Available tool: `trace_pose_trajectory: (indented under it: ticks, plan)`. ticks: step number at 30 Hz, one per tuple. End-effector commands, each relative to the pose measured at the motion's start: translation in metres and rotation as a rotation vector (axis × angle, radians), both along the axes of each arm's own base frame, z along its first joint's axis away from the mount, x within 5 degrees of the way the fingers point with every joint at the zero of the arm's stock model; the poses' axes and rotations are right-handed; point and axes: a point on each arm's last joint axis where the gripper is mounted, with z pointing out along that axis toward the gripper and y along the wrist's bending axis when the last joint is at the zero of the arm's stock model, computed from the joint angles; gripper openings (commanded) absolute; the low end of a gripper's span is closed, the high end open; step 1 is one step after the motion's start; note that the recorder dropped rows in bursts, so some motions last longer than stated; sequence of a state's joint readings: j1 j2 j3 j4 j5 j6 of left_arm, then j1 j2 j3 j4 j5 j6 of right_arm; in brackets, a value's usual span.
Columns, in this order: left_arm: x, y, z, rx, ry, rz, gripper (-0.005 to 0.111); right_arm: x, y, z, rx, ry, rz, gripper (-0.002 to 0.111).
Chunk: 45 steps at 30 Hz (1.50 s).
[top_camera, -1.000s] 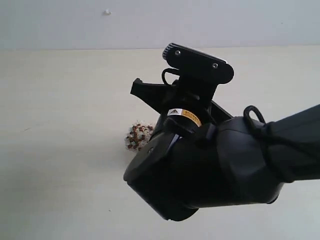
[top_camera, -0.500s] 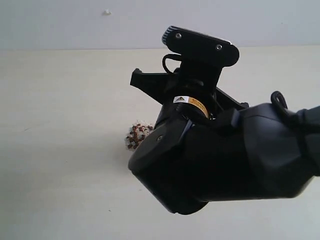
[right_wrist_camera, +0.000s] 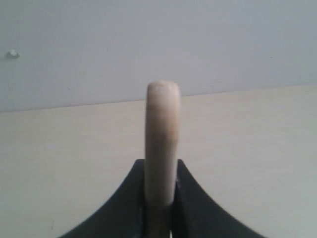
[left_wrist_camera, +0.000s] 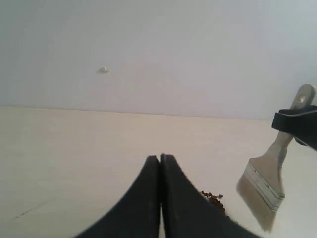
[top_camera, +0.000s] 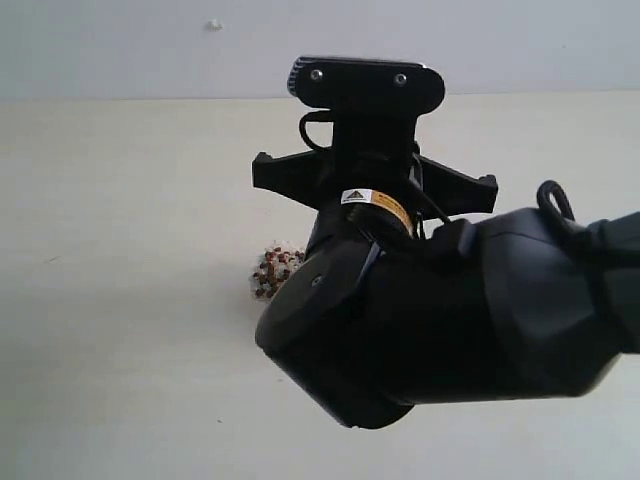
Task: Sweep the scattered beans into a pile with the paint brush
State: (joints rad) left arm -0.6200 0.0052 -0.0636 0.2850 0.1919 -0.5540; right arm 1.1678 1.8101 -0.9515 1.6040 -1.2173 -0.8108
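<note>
Tiny round beans point(top_camera: 275, 272) reddish-brown, whitish flecks. Flat paint brush point(left_wrist_camera: 267, 181): cream handle, silver ferrule, off-white bristles. Tabletop point(top_camera: 120, 180) plain cream.

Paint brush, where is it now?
The paint brush is clamped by its handle in the right end effector, bristles down just beside the beans, as the left wrist view shows; in the exterior view the right arm hides it.

Pale cream table point(top_camera: 120, 200), smooth matte top, one small cluster of reddish-brown beans point(top_camera: 273, 272) lying on it
</note>
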Motion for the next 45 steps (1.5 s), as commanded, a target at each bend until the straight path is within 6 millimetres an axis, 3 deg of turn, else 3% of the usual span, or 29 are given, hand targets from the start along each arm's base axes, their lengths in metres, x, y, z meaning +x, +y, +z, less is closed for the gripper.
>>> trace_pose_trajectory:
  ticks: [1,21,27,45]
  plan:
    - [0.000,0.000,-0.001,-0.002,-0.002,0.002,0.000,0.004,0.007,-0.013,-0.051,-0.027,0.037,0.000]
    - [0.000,0.000,-0.001,-0.002,-0.002,0.002,0.000,0.005,0.008,-0.033,-0.076,0.014,0.009,0.000]
    - [0.000,0.000,-0.002,-0.001,0.000,0.003,0.000,0.006,0.009,-0.044,0.037,0.000,-0.030,0.000]
    - [0.000,0.000,-0.002,-0.001,0.000,0.003,0.000,0.006,0.010,-0.044,0.211,-0.031,-0.078,0.000]
